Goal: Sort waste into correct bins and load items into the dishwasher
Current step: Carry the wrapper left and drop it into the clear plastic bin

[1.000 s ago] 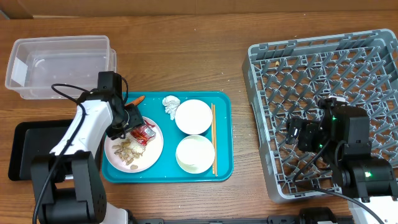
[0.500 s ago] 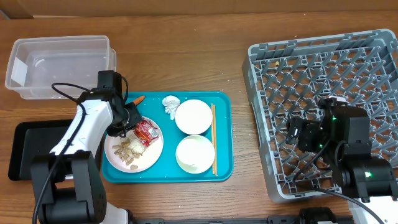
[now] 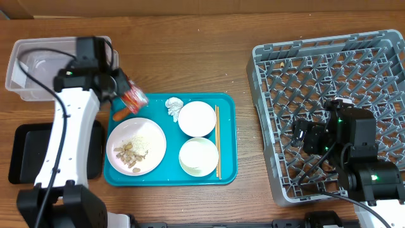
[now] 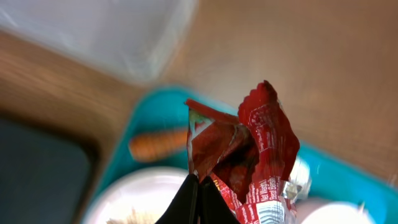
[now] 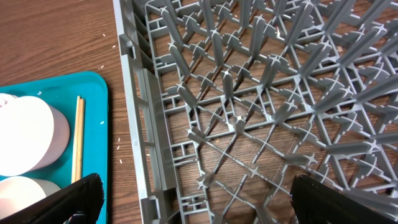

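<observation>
- Wooden counter (image 3: 190, 57) lies beneath me.
- My left jaws pinch the crumpled red wrapper (image 4: 249, 149) aloft; carrot (image 4: 158, 144) just beneath them, clear tub (image 3: 38, 69) beyond.
- My right jaws stand wide apart above the grey rack (image 5: 249, 93).

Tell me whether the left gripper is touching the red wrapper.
Touching. The left wrist view shows the crumpled red wrapper pinched at its lower edge between the fingertips of the left gripper, with no gap visible.
</observation>
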Robot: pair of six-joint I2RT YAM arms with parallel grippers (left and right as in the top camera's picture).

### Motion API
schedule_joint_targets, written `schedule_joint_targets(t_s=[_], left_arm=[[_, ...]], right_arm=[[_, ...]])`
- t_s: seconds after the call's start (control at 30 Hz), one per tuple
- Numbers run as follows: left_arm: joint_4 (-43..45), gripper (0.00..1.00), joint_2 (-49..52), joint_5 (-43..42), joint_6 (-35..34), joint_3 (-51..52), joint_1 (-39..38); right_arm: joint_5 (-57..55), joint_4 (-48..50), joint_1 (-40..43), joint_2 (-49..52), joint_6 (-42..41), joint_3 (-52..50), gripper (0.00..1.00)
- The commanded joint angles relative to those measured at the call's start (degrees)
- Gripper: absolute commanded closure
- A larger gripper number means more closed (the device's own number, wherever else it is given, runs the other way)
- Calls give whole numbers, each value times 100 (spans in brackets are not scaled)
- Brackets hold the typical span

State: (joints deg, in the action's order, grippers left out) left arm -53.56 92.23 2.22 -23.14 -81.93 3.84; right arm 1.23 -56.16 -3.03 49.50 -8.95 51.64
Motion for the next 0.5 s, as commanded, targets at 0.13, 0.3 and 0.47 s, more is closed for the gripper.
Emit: schedule_joint_targets(t_s=[0.13,0.3,0.47], left_arm=[[1215,96,-7,999,122,-341,608],[1707,96,323,981,13,-341,1003],[1895,41,680,977,20,-341,1152]], right_arm=[[-35,26,22,-33,37,168,0],[-33,24,20,-33,37,168,0],[-33,20,20,-33,37,168,0]])
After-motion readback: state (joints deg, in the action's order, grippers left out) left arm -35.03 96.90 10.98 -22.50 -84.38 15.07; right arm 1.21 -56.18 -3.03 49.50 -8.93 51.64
